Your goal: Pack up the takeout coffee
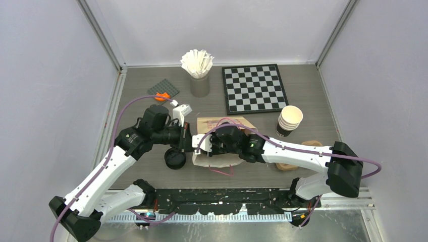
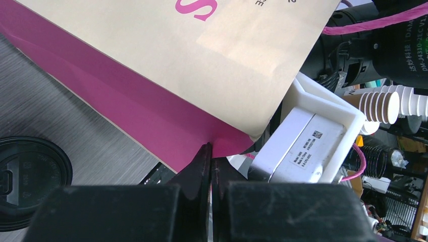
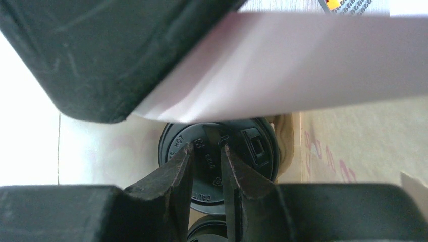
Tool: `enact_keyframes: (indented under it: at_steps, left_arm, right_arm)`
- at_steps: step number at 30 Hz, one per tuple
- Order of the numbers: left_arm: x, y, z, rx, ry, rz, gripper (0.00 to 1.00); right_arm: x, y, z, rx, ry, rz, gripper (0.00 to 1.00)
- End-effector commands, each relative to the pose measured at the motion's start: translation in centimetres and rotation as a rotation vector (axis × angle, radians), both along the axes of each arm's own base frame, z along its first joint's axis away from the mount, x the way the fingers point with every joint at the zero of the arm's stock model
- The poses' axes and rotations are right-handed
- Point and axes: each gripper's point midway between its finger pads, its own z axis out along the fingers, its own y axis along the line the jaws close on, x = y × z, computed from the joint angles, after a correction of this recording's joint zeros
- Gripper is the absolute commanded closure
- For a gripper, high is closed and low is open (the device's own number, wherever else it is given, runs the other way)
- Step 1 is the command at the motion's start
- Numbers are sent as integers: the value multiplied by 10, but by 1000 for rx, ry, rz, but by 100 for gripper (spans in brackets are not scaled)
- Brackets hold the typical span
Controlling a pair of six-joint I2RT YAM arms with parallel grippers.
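**Overhead and wrist views.** The left gripper (image 2: 210,150) is clamped, fingers together, on an edge of the cream paper bag (image 2: 202,60). The right gripper (image 3: 206,149) is held inside the bag, fingers slightly apart, over the black lid of a takeout coffee (image 3: 255,166). A stack of black lids is seen on the table (image 1: 308,91), at the bag's 9 o'clock.

Paper bag (image 2: 151,40), chessboard (image 1: 255,88), stacked cups (image 1: 290,120)

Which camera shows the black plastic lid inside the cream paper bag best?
Right wrist: the black plastic lid sits plainly at centre. Top external hides it within the cream paper bag; left wrist shows only the bag's outside.
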Motion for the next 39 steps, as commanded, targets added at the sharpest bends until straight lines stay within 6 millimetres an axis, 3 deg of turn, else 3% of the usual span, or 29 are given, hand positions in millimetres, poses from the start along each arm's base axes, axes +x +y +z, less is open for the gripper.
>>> enact_keyframes:
  at_steps: [1, 6, 16, 23, 31, 39]
  left_arm:
    - [-1, -7, 22, -61, -44, -32, 100]
    - [-1, -6, 21, -56, -44, -28, 100]
    - [1, -5, 22, -54, -48, -18, 100]
    - [3, -6, 21, -52, -39, -8, 100]
    - [5, -8, 22, -51, -31, -6, 100]
    - [9, -7, 22, -39, -21, 20, 100]
  right_arm:
    - [6, -5, -14, -33, 9, -30, 69]
    - [6, -5, -5, -26, 10, -34, 68]
    - [4, -5, 29, 42, 6, -49, 58]
    - [-1, -9, 47, 76, 27, -60, 56]
    - [-3, -11, 54, 86, 41, -69, 54]
    - [-1, -9, 80, 139, 50, -88, 53]
